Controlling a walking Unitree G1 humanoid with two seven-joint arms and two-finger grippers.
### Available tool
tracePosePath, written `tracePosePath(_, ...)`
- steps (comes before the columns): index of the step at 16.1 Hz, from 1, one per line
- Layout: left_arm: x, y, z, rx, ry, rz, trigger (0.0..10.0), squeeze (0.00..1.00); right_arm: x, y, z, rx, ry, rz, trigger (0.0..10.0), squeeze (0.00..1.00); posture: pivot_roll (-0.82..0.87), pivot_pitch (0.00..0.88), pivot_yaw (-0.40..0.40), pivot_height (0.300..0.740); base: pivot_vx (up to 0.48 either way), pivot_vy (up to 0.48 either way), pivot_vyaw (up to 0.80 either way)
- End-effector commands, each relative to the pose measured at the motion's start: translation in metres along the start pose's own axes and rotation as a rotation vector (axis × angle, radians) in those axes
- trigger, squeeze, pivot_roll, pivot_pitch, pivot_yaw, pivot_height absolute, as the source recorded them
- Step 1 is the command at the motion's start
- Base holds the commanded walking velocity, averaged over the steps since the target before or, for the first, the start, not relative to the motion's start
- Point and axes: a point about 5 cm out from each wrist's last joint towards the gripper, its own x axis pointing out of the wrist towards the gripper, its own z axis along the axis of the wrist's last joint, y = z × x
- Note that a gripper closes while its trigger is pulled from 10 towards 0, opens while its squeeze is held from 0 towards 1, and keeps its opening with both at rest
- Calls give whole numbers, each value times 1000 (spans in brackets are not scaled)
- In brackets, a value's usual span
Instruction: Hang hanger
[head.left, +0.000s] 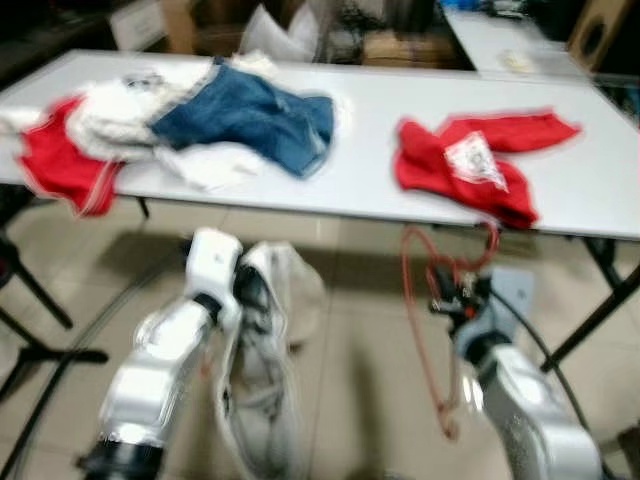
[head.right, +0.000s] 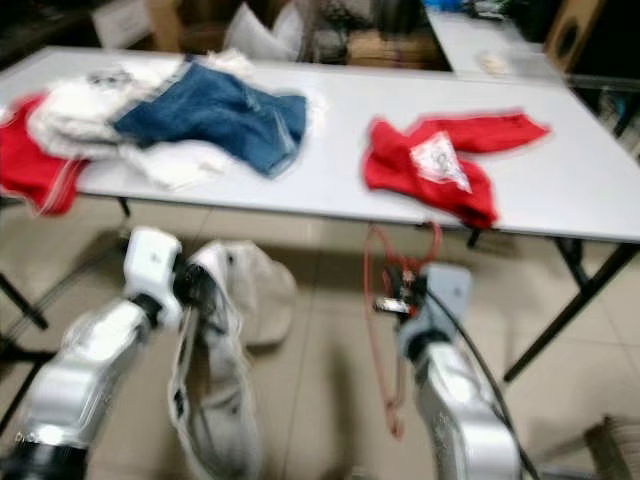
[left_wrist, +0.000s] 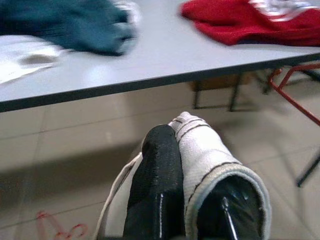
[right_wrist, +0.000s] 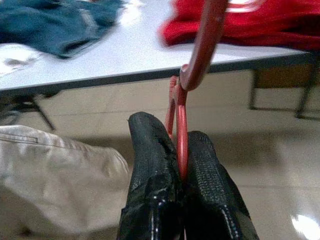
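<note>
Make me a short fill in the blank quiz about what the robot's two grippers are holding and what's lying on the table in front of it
1. The right gripper is shut on a red ____.
2. The left gripper pinches a ____ coloured garment that hangs toward the floor.
3. On the table, the blue jeans lie to the robot's ____ of the lone red garment.

Missing words: hanger; beige; left

head views blurred | white garment (left_wrist: 210, 150) covers one left tool finger
</note>
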Motion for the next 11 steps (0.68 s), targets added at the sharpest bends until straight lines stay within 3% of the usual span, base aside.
tracePosePath(1,-1,6,15,31,-63,13,10000,0,0,3,3,4,-13,7,10000,0,-165,0,37,740,0,-277,0)
tracePosePath(7,0,7,15,8,-63,12,10000,0,1,3,3,-14,-4,5,10000,0,-167,0,39,740,0,-44,0)
tracePosePath(11,1,8,20,-6,-90,14,10000,0,0,3,4,-35,-2,20,10000,0,-170,0,42,740,0,0,-800)
